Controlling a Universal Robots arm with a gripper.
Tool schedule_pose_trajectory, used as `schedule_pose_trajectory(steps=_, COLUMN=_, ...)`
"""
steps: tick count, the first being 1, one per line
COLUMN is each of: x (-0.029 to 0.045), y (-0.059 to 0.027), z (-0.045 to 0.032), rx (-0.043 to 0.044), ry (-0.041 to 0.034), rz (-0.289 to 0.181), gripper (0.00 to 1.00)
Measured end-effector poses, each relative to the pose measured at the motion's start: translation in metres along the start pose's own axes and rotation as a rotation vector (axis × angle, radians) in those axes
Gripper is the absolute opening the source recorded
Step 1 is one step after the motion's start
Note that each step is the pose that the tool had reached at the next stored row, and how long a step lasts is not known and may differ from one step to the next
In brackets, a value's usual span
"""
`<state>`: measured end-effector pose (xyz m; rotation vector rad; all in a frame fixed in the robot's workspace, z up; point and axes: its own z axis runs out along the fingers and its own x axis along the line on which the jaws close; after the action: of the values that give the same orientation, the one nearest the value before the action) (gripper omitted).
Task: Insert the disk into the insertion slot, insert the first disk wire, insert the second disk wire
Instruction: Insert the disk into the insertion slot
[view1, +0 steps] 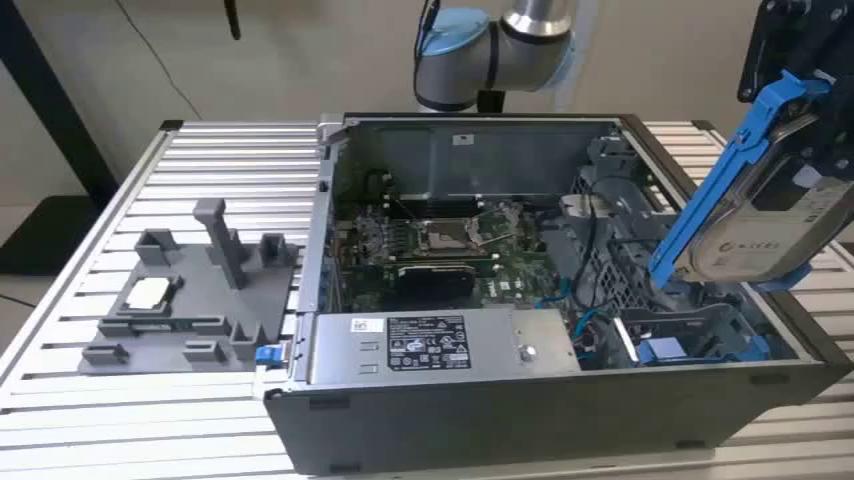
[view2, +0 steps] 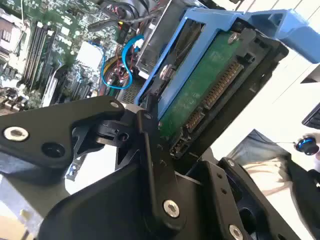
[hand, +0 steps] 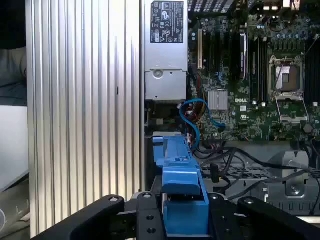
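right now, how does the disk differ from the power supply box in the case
Pose: the disk hangs tilted above the case, clamped in the gripper; the power supply box lies flat inside the case. Look: the disk sits in a blue carrier, the power supply box is bare metal. Label: the disk's is white, the box's black and white. Both are silver-grey rectangles.

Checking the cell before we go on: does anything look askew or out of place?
Only the disk: it hangs steeply tilted in the gripper, over the insertion slot at the exterior view's right, not seated in it. Blue cables loop free inside the case. No damage shows.
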<state>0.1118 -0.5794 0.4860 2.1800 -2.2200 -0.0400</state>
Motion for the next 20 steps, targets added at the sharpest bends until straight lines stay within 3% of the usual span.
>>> schedule_pose_trajectory(steps=11, x=0.0, y=0.0, z=0.0008, rx=0.0, ry=0.0, rz=0.0, gripper=0.33)
schedule_pose_trajectory(steps=20, x=-0.0001, y=-0.0004, z=0.0103, rx=0.0, ry=0.0002, rz=0.0, gripper=0.33)
